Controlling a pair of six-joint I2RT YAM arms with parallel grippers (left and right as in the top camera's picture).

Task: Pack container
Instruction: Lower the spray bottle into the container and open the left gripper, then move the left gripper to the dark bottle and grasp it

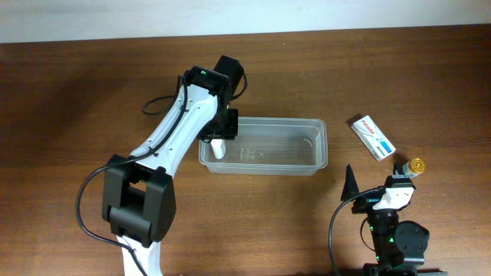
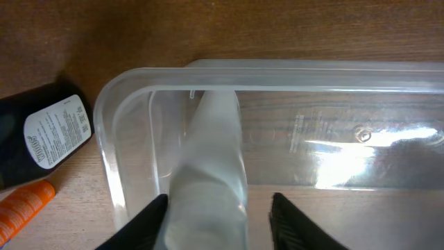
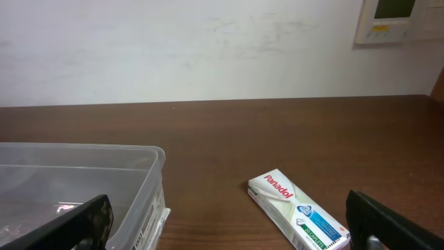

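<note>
The container (image 1: 265, 146) is a clear plastic tub in the middle of the table. A white bottle (image 1: 219, 147) stands tilted inside its left end. My left gripper (image 1: 222, 132) hovers over that end. In the left wrist view the white bottle (image 2: 211, 173) sits between the fingers of my left gripper (image 2: 218, 222); the left finger touches it and a gap shows at the right finger, so the jaws are open. My right gripper (image 1: 376, 178) stands wide open near the front edge, to the right of the container (image 3: 83, 160), holding nothing.
A white Panadol box (image 1: 373, 136) lies right of the tub, with a small gold-capped item (image 1: 416, 165) near it. The Panadol box (image 3: 298, 212) lies ahead of my right gripper (image 3: 232, 219). A black bottle (image 2: 41, 135) and an orange tube (image 2: 24, 205) lie outside the tub's left end.
</note>
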